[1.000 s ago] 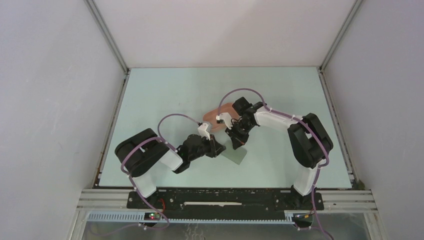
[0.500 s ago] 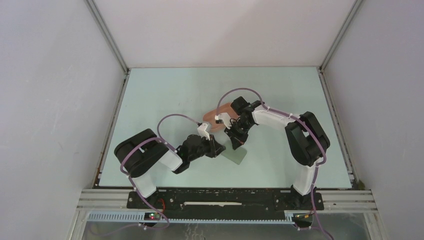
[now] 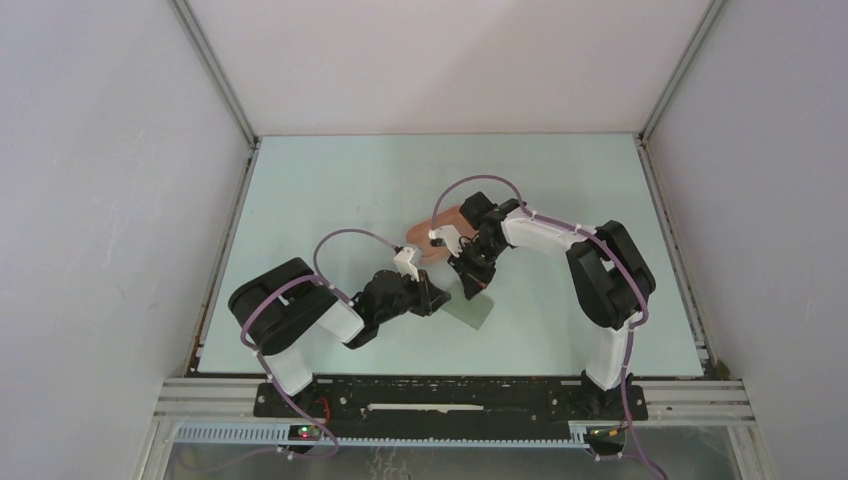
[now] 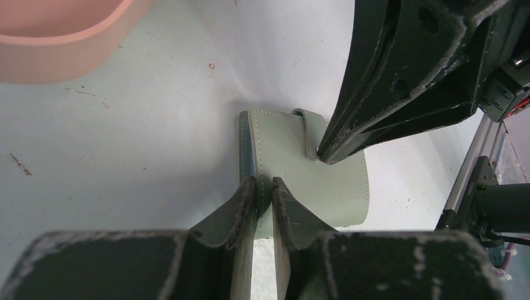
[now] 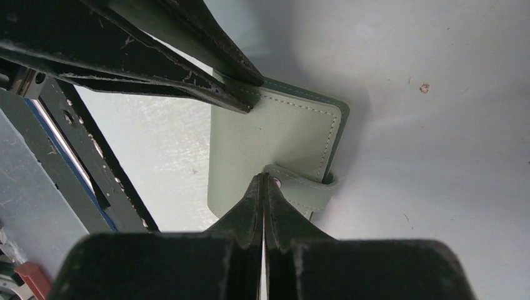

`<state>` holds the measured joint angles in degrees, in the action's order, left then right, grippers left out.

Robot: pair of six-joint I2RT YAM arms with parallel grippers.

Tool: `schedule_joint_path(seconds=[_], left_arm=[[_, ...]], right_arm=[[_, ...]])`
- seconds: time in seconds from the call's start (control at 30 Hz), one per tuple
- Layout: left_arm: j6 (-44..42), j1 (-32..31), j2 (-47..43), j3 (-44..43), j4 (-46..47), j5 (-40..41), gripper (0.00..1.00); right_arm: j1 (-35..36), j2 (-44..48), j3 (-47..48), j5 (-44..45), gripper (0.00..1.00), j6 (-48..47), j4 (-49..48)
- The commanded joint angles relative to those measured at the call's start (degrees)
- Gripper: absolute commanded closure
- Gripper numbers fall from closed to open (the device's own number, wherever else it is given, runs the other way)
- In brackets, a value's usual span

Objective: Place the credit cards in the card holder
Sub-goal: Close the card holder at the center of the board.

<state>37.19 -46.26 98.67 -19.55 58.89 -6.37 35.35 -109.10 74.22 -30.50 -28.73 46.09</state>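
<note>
The card holder (image 4: 306, 181) lies flat and folded shut on the table (image 3: 330, 200), near its middle, so its inside is hidden. The left gripper (image 4: 263, 184) pinches the holder's near edge. The right gripper (image 5: 264, 181) has its jaws pressed together, tips at the tab (image 5: 306, 187); whether they nip it is unclear. From above, both arms cover part of the holder and part of the pink tray (image 3: 432, 222) behind.

The card holder (image 4: 312, 181) looks like matt grey-green stitched leather, the fingers (image 4: 400, 81) are black plastic scuffed whitish, the tray (image 4: 56, 50) at its ten o'clock is smooth pink plastic, and the table (image 4: 125, 144) is pale, matt and specked.
</note>
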Motion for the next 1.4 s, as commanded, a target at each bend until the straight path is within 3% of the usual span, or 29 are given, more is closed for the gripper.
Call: schedule_joint_path(seconds=[0.0,0.37,0.4,0.47,0.53,0.7,0.9,1.17,1.23,1.3,1.33,1.37], left_arm=[[0.25,-0.32,-1.72,1.53,1.83,-0.61,0.8],[0.56,-0.31,-1.99,1.46,1.99,-1.44,0.8],[0.52,-0.25,-2.09,1.5,2.08,-1.54,0.8],[0.44,-0.3,-2.54,1.66,2.19,-1.61,0.8],[0.35,-0.31,-3.41,1.73,1.95,-1.85,0.79],[-0.68,-0.26,-9.54,1.84,-3.35,-1.76,0.75],[-4.54,-0.26,-20.36,2.32,-12.93,0.24,0.68],[-14.34,-0.42,-38.92,-1.27,-33.53,5.19,0.64],[-17.44,-0.39,-44.07,-3.26,-40.04,6.21,0.63],[-20.09,-0.41,-47.69,-5.36,-44.98,8.1,0.6],[-20.97,-0.41,-49.17,-6.43,-47.2,9.04,0.56],[-21.24,-0.27,-50.59,-7.25,-49.31,10.09,0.49]], right_arm=[[1.15,-5.39,-2.41,7.36,1.0,-0.73,0.39],[1.17,-6.03,-1.98,7.51,1.0,-1.02,0.86],[1.08,-5.45,-1.64,6.59,0.99,-1.17,1.11],[0.72,-3.54,-0.77,3.81,0.86,-1.69,2.06],[0.2,-0.42,-0.29,0.98,0.72,-2.77,3.01],[-1.96,9.14,0.09,-3.92,0.59,-7.19,6.28],[-4.96,21.97,-1.63,-6.14,0.55,-11.2,6.79],[-9.64,43.15,-8.3,-8.67,0.52,-10.86,-1.57],[-12.32,46.62,-9.03,-11.98,0.4,-9.26,-2.75],[-15.76,48.29,-10.31,-19.26,0.09,-7.75,-1.71],[-16.14,48.29,-11.14,-23.05,0.02,-8.05,-0.77],[-15.8,47.93,-11.76,-25.27,0.01,-8.4,-0.12]])
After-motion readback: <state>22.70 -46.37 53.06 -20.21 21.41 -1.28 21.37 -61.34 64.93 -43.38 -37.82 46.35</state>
